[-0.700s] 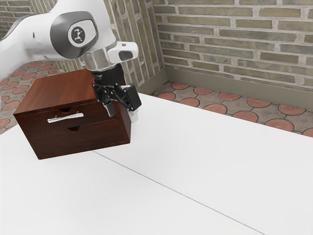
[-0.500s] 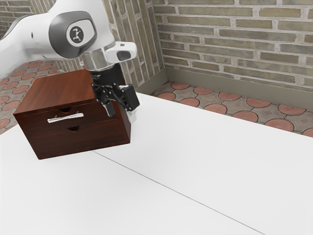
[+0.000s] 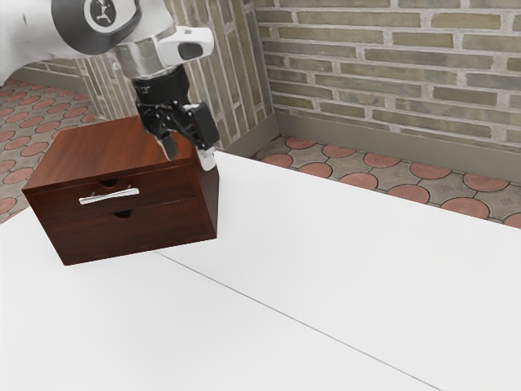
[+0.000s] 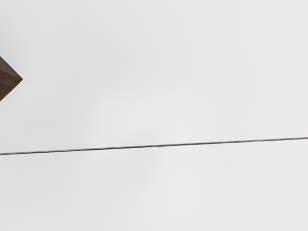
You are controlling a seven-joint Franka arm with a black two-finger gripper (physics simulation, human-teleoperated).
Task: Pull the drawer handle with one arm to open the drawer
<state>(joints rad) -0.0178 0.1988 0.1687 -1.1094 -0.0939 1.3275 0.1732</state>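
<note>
So the gripper (image 3: 191, 156) has lifted and drifted toward the exterior view's left since a moment ago. It's now up by the top corner of the wooden cabinet (image 3: 122, 208) on the exterior view's right. Fingers are spread apart, holding nothing. The drawer (image 3: 114, 193) sits flush in the cabinet front, and its silver drawer handle (image 3: 108, 195) is well apart from the gripper. The wrist view catches a cabinet corner, the white table (image 3: 350, 269) and its seam (image 4: 154, 145).

Dark wooden drawer cabinet (image 3: 98, 155) on white table (image 3: 326, 269), silver handle (image 3: 108, 195) across its flush upper drawer (image 3: 163, 188).
</note>
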